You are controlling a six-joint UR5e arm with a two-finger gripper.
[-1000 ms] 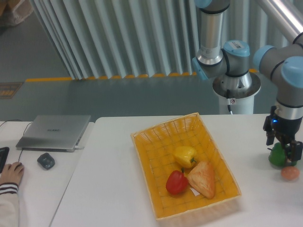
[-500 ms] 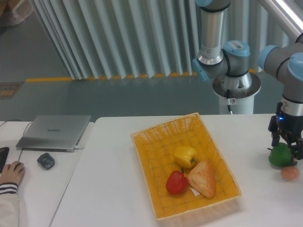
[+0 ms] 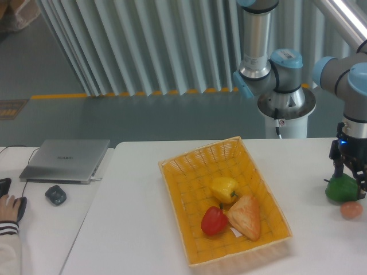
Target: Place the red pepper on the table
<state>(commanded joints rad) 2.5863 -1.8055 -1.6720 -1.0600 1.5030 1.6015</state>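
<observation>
The red pepper point(image 3: 214, 221) lies in the yellow woven basket point(image 3: 174, 197), near its front, beside a triangular pastry point(image 3: 245, 216). The white table point(image 3: 129, 220) carries the basket. My gripper point(image 3: 350, 176) is far to the right of the basket, at the table's right edge. It points down well above a green pepper point(image 3: 340, 188) that rests on the table. Its jaws stand apart and hold nothing.
A yellow pepper point(image 3: 224, 189) lies in the basket behind the red one. A small orange-pink fruit point(image 3: 351, 209) sits in front of the green pepper. A laptop point(image 3: 66, 160), a mouse point(image 3: 55, 195) and a person's hand point(image 3: 8, 207) are at the left.
My gripper has shifted slightly right above the green pepper, which stays on the table. The person's hand has drawn back to the left.
</observation>
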